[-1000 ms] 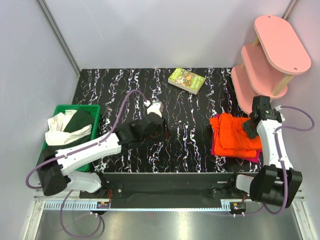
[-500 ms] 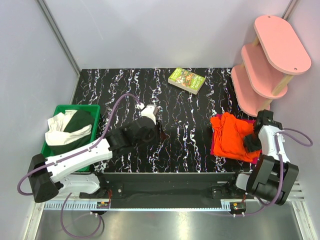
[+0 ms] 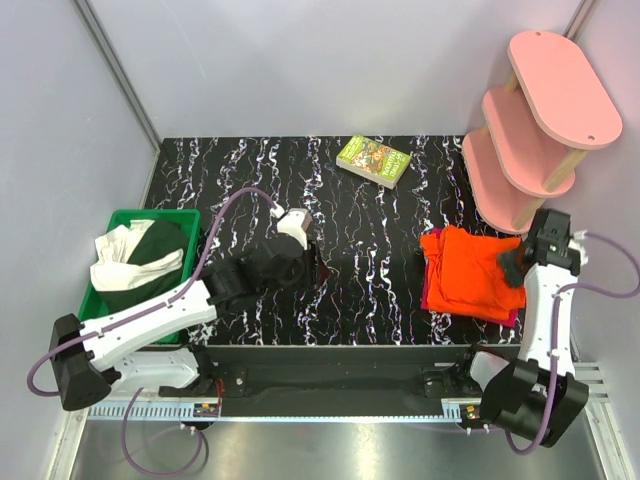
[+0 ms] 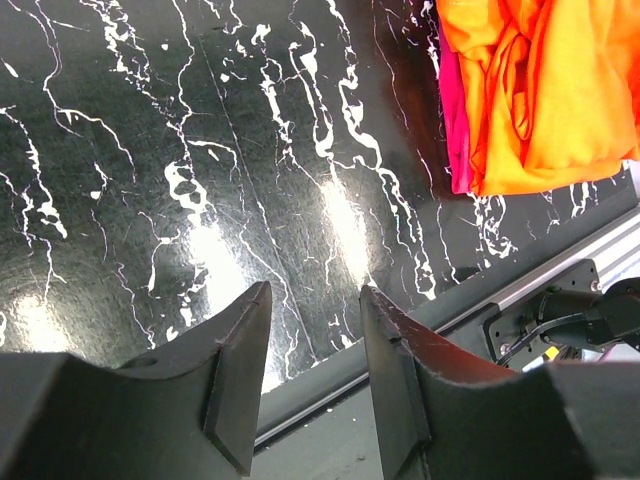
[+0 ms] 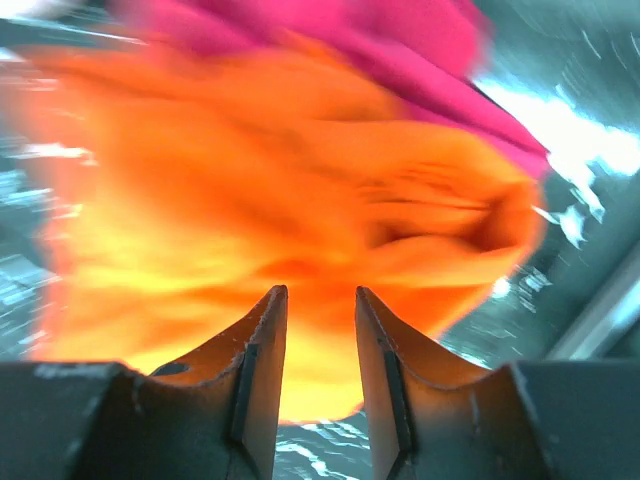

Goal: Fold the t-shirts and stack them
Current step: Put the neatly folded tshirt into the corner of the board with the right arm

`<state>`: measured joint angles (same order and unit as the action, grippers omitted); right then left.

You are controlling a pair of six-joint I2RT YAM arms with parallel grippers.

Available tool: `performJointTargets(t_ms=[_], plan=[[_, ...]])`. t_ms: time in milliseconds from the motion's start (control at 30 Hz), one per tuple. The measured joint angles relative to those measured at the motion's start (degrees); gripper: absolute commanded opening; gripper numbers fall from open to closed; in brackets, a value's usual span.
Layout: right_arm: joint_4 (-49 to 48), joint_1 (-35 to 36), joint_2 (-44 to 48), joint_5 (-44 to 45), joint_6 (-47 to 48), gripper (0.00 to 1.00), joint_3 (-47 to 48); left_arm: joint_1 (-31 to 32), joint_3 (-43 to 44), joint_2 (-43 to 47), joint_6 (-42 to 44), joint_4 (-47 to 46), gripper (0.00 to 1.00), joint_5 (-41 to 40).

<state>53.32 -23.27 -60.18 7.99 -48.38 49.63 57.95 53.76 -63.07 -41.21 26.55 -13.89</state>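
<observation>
Green bin (image 3: 188, 225) only overhead, right wrist blurred, orange t-shirts (image 5: 300, 200) apparently ungripped

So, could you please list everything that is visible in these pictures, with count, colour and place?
orange t-shirts: count unclear, bright orange, piled at the table's right side
magenta t-shirt: one, magenta, under the orange pile
book: one, green-yellow cover, far centre
bin: one, green, left edge
cloths: at least two, white and dark green, in the bin
shelf: one, pink, three tiers, far right corner
table: one, black with white veins
left gripper: open, over bare table
right gripper: open, at the pile's right edge
</observation>
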Motion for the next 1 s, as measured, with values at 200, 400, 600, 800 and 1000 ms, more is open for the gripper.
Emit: performJointTargets(t_ms=[200,400,600,800,1000], plan=[[-4.9,1.6,0.6,-1.3,4.3,0.39,10.2,0.0,0.0,-2.7,0.7,-0.3,0.44,1.3],[-5.8,1.6,0.4,-0.5,6.0,0.40,7.0,0.0,0.7,-7.3,0.7,0.1,0.43,2.2],[-4.6,1.6,1.2,4.9,7.6,0.47,3.7,0.0,7.9,-16.1,0.9,1.1,0.41,3.7],[-3.6,1.7,6.0,6.0,7.6,0.53,3.5,0.1,18.4,-27.1,0.9,0.6,0.41,6.5],[-3.5,2.3,5.9,5.5,7.6,0.50,3.9,0.8,30.1,-36.3,1.6,0.1,0.41,9.4]])
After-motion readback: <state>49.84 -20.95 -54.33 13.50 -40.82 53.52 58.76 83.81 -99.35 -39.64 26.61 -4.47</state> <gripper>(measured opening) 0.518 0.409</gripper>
